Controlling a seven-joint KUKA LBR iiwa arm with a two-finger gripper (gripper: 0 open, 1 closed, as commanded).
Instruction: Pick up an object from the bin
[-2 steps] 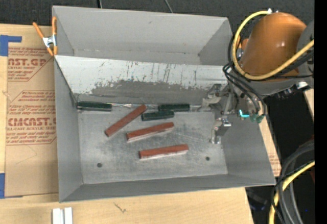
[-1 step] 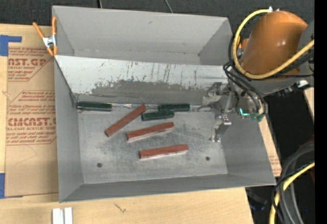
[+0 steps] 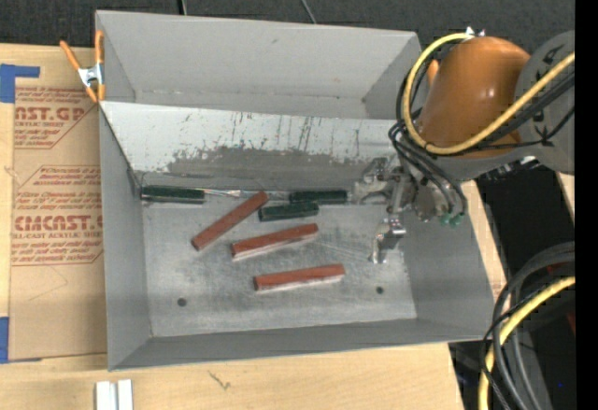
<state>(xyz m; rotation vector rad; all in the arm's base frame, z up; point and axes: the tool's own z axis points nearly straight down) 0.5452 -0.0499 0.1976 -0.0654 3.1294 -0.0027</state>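
The pincer [image 3: 385, 245] hangs low over the floor of the grey metal bin [image 3: 280, 119], close to its right wall. I cannot tell whether it is wide or narrow. No bar lies under it. Nearest on its left are the near dark green bar [image 3: 301, 206], toward the back wall, and the front red-brown bar [image 3: 299, 278], toward the front wall. The middle red-brown bar [image 3: 274, 241] lies between those two. Farther left is the tilted red-brown bar [image 3: 230, 220]. The far dark green bar [image 3: 173, 196] lies farthest left.

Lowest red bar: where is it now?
In the camera view, the lowest red bar lies flat toward the bin's front, just below another red bar and left of the hand, touching neither.
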